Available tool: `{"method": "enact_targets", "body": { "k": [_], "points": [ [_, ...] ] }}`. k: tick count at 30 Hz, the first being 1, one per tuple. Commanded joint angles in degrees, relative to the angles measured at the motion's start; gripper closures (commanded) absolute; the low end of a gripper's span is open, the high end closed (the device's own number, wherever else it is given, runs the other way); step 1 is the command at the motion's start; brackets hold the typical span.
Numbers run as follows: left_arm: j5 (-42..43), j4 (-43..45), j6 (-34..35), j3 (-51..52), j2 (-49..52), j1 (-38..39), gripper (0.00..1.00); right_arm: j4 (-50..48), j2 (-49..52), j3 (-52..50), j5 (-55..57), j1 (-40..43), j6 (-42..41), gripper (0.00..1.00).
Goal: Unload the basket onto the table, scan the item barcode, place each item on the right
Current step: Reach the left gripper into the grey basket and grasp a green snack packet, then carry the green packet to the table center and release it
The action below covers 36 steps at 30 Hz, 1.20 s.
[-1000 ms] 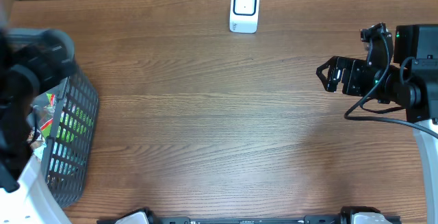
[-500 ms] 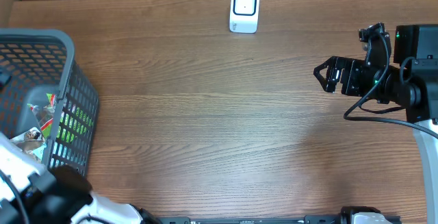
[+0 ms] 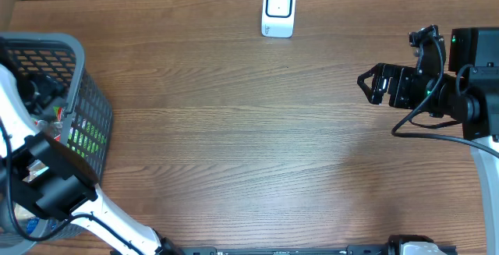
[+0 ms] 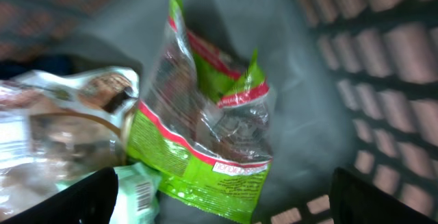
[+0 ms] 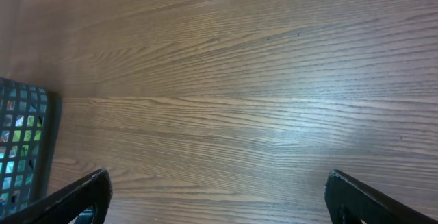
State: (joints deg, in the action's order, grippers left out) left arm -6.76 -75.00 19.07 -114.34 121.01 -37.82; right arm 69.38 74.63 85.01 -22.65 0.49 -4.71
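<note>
Two claws, both spread: the left claw [image 4: 221, 198] hangs inside the basket [image 3: 87, 121] above a green snack bag [image 4: 205, 138]; the right claw [image 5: 219, 196] hovers over the wooden surface [image 5: 239, 101].

left arm [image 3: 47, 178]: white links, black joints | right arm [image 3: 437, 91]: black, cable | right tool [image 5: 217, 177]: black

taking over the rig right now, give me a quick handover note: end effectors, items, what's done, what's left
Left end effector: open, empty, inside the grey basket, over a green snack packet.
Right end effector: open, empty, above the right side of the table.
Scanner: upright at the table's far edge, nothing near it.
Done: nothing grasped or scanned yet.
Left: grasp an item from the basket and show its barcode to the scanner.
</note>
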Motion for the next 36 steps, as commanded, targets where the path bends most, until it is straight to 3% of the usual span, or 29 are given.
{"method": "enact_targets", "body": {
  "k": [1, 7, 9, 11, 12, 13, 14, 15, 16, 22, 28, 30, 31, 34, 36],
  "points": [
    [-1.36, 5.38, -1.03, 9.11, 0.15, 0.35, 0.09, -0.52, -0.61, 1.53, -0.37, -0.11, 0.22, 0.00],
    [-1.92, 15.17, -0.87, 19.61, 0.15, 0.24, 0.11, -0.48, -0.61, 1.53, -0.39, -0.11, 0.20, 0.00],
    [-2.45, 16.59, -0.61, 21.38, 0.17, 0.24, 0.19, -0.46, -0.61, 1.53, -0.39, -0.11, 0.17, 0.00],
    [-2.84, 17.03, -0.63, 22.27, 0.17, 0.24, 0.32, -0.50, -0.61, 1.53, -0.39, -0.11, 0.02, 0.00],
    [-3.17, 17.03, -0.63, 22.60, 0.17, 0.24, 0.46, -0.55, -0.61, 1.53, -0.39, -0.11, 0.02, 0.00],
    [-3.80, 16.90, -0.63, 22.75, 0.17, 0.24, 0.68, -0.59, -0.61, 1.51, -0.39, -0.11, 0.02, 0.00],
    [-3.98, 16.74, -0.63, 22.75, 0.17, 0.24, 0.76, -0.66, -0.61, 1.53, -0.39, -0.11, 0.02, 0.00],
    [-3.96, 16.48, -0.63, 22.62, 0.15, 0.24, 0.91, -0.68, -0.61, 1.53, -0.39, -0.11, 0.02, 0.00],
    [-3.63, 14.95, 0.04, 21.11, 0.13, 0.24, 0.96, -0.70, -0.61, 1.51, -0.39, -0.11, 0.02, 0.00],
    [-3.80, 2.73, 0.46, 5.03, 0.00, 0.24, 0.96, -1.11, -0.61, 1.51, -0.39, -0.11, 0.02, 0.00],
    [-2.23, -16.00, 0.46, -28.46, -0.04, 0.42, 0.96, -1.31, -0.61, 1.53, -0.39, -0.11, 0.02, 0.00],
    [0.68, -20.22, 0.44, -37.81, -0.04, 0.42, 0.96, -1.31, -0.61, 1.51, -0.39, -0.11, 0.02, 0.00],
    [4.96, -21.81, -0.55, -44.94, -0.11, 0.50, 0.96, -1.31, -0.61, 1.51, -0.39, -0.11, 0.02, 0.00],
    [21.75, -21.79, -5.84, -52.85, -3.45, 2.71, 0.96, -1.33, -0.61, 1.53, -0.39, -0.11, 0.02, 0.00],
    [21.86, -21.79, -5.79, -53.62, -5.53, 6.03, 0.96, -1.27, -0.61, 1.51, -0.39, -0.11, 0.02, 0.00]
  ]
}}
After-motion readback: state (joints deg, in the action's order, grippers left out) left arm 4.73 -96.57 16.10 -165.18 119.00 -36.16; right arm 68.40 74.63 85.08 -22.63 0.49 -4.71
